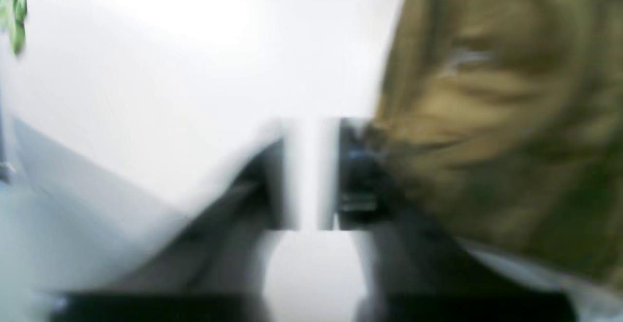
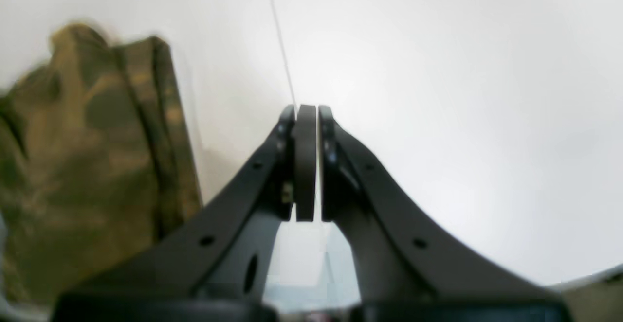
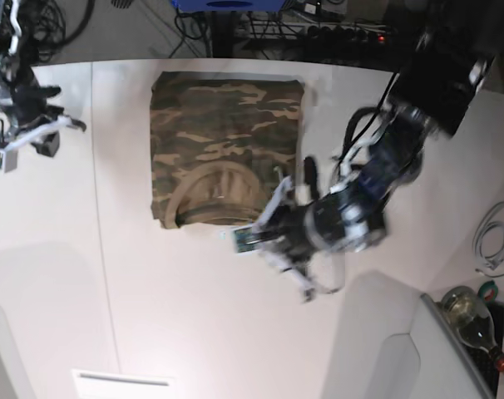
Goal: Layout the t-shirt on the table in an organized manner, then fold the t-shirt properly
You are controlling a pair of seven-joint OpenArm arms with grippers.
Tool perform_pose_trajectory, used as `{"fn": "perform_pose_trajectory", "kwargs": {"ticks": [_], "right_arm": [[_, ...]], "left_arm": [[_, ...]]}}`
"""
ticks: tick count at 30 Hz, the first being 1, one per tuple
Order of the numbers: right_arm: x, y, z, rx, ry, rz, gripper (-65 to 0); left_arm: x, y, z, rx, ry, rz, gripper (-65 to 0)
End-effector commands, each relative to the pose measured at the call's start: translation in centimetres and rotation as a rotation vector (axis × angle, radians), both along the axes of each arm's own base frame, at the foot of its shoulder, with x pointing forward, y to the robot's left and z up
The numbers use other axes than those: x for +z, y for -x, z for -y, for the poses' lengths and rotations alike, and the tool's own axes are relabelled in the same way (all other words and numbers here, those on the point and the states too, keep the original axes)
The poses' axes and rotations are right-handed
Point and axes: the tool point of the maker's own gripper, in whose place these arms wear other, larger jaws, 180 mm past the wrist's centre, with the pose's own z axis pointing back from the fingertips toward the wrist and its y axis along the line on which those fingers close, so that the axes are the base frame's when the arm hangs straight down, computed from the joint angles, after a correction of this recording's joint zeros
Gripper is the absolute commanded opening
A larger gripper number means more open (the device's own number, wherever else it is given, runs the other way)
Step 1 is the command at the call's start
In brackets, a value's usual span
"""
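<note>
Shirt (image 3: 225,150) folded compact on table (image 3: 152,316). Left gripper (image 1: 311,176) closing, empty, beside hem; right gripper (image 2: 306,166) shut, empty, parked aside.

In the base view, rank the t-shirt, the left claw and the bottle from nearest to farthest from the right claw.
Measured from the right claw, at the view's far left:
1. t-shirt, laid out at the table's top centre.
2. left claw, by the shirt's lower right corner.
3. bottle, far off in the bottom right corner.
</note>
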Motion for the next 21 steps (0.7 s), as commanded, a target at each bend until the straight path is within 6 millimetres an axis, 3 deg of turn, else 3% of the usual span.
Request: {"fn": "perform_pose_trajectory", "kwargs": {"ticks": [1, 3, 6, 9, 13, 17, 21], "right_arm": [[1.4, 0.0, 0.1, 0.053, 0.028, 0.038, -64.4], [1.9, 1.7, -0.4, 0.094, 0.041, 0.022, -64.4], [1.3, 5.1, -0.7, 0.110, 0.044, -0.047, -64.4], [0.4, 8.3, -0.9, 0.123, 0.038, -0.129, -64.4], [-0.3, 14.0, -1.0, 0.143, 0.035, -0.266, -64.4], [-1.0, 20.4, -1.1, 0.199, 0.028, -0.463, -64.4], [-1.5, 24.1, -0.7, 0.300, 0.036, -0.654, -64.4]], "left_arm": [[1.7, 0.0, -0.6, 0.041, 0.057, 0.033, -65.0], [1.5, 2.0, -2.6, 0.125, 0.097, 0.018, -65.0], [-0.8, 6.1, -6.1, 0.245, 0.108, -0.062, -65.0], [-3.2, 10.6, -8.2, 0.314, 0.121, -0.156, -65.0], [-5.6, 17.6, -10.9, 0.394, 0.155, -0.273, -65.0], [-6.9, 24.8, -12.9, 0.463, 0.173, -0.398, -65.0], [-8.3, 31.3, -13.6, 0.502, 0.172, -0.544, -65.0]]}}
